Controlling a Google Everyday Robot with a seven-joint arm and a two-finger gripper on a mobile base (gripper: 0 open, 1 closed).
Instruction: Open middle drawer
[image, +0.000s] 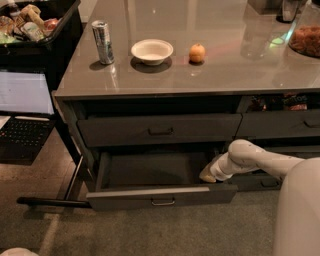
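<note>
The middle drawer is the wide dark grey one pulled out from the counter unit. Its plain grey interior shows and holds nothing. Its flat front carries a small dark handle at the centre. My gripper reaches in from the right on a white arm. It sits at the right end of the drawer, just behind the front panel and against the inner right side. The gripper's tip is partly hidden by the drawer front.
Above is a shut wide drawer, with more drawers to the right. The countertop holds a can, a white bowl, an orange fruit and a snack jar. A laptop and a black bar are at left.
</note>
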